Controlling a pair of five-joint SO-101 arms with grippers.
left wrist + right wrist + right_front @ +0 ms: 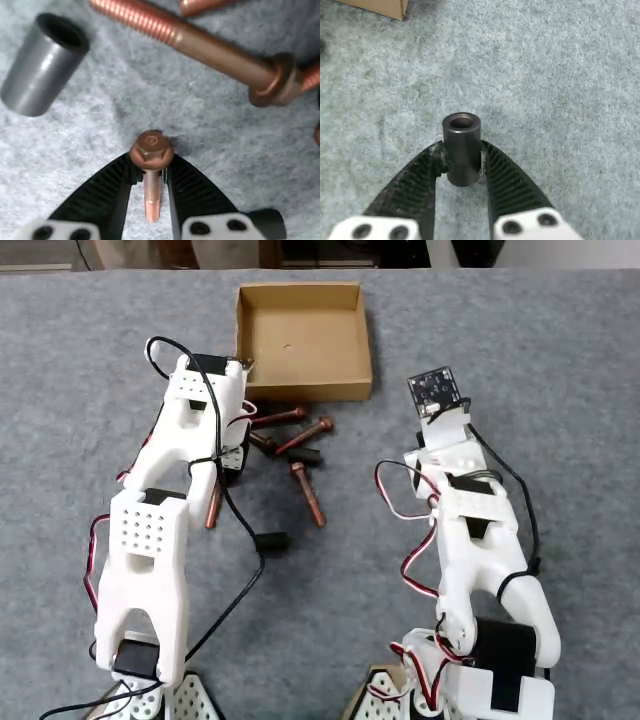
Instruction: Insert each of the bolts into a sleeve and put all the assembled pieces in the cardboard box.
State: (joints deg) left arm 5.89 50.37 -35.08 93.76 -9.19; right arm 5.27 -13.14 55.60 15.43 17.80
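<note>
My left gripper (151, 170) is shut on a copper bolt (152, 150), gripping the shank just under the hex head, low over the grey mat. A dark sleeve (44, 64) lies on its side close by, and a second bolt (220, 55) lies beyond it. My right gripper (463, 162) is shut on an upright black sleeve (462, 145) with its bore facing the camera. In the high view the left arm (200, 410) covers the bolt pile; loose bolts (308, 495) and a sleeve (305, 455) lie beside it. The cardboard box (300, 388) sits at the back, with nothing in it.
Another black sleeve (272, 540) lies nearer the front, by the left arm's cable. The right arm (470, 510) stands over bare grey mat right of the pile. A corner of the box (375, 6) shows in the right wrist view.
</note>
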